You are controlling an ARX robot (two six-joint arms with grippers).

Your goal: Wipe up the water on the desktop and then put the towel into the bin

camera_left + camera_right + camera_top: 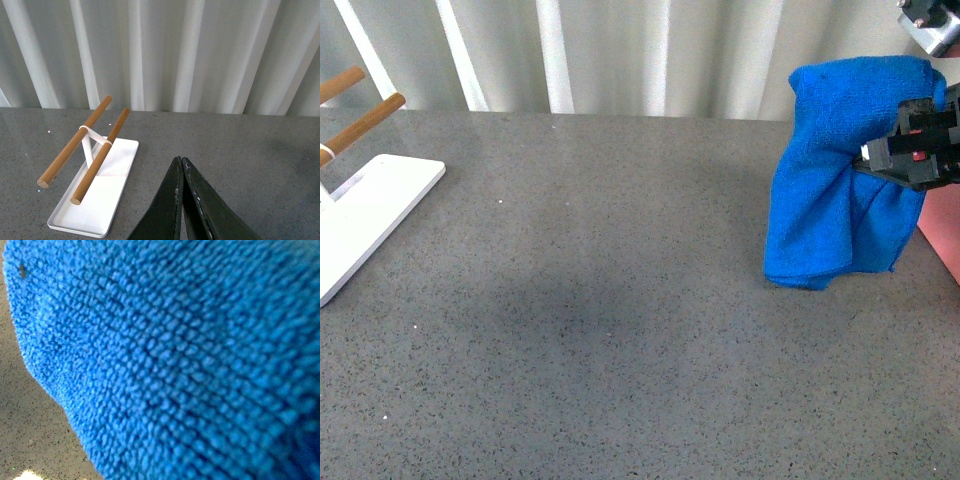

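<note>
The desktop [620, 330] is dark grey with fine black and white speckles, the towel [825, 200] bright royal blue with a nubbly weave, the bin [948, 240] salmon pink, the rack base [100, 210] white, its rods [70, 148] light brown, and the pleated backdrop [620, 50] whitish.

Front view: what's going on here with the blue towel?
The right gripper is shut on the bright blue microfibre towel, holding it bunched and hanging over the right side of the speckled dark grey desktop. Whether its lower end touches the surface is unclear. A corner of the salmon-pink plastic bin shows at the right edge; the towel is not in it yet. The left gripper is shut and empty, near the white rack with wooden rods.
</note>
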